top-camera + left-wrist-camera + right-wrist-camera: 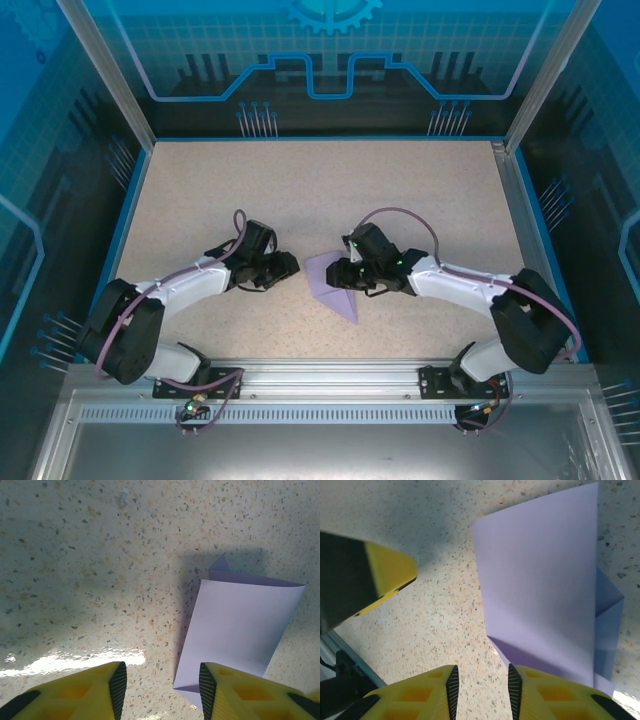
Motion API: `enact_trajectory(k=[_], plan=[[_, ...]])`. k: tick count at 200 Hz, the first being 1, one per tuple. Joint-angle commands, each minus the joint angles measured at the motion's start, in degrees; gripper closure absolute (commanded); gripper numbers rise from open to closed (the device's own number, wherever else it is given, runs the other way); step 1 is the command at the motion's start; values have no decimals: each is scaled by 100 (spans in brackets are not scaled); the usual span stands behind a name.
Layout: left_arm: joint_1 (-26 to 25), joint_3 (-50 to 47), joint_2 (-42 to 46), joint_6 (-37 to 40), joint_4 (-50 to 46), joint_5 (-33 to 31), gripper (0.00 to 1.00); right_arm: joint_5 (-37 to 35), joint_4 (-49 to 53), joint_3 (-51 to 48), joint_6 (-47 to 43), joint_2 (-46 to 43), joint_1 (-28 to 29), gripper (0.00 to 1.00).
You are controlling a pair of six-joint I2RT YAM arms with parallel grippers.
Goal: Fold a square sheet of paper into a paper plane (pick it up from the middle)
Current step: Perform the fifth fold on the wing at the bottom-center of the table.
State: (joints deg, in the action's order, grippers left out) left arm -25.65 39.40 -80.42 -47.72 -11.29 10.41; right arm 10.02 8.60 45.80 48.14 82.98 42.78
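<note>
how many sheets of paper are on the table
1: the folded sheet, middle of the table, partly below the right gripper. Another could be hidden underneath.

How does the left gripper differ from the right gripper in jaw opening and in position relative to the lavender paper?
The left gripper holds its jaws wider apart than the right gripper. In the top view, the left gripper is beside the lavender paper, over bare table; the right gripper reaches over the paper. Both are open and hold nothing.
</note>
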Motion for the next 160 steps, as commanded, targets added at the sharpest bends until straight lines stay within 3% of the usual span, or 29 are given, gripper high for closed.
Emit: enact_trajectory(k=[1,36,119,160], plan=[[7,48,-52,-12,67,177,53,130,276,-197,-307,-305,-13,67],[8,93,-166,-18,183,324,53,898,114,-257,-495,-27,-19,72],[0,167,-530,-134,531,670,53,1034,-98,-564,-535,228,-451,73],[-10,221,-581,-88,431,695,53,840,0,-649,-542,-271,-469,72]])
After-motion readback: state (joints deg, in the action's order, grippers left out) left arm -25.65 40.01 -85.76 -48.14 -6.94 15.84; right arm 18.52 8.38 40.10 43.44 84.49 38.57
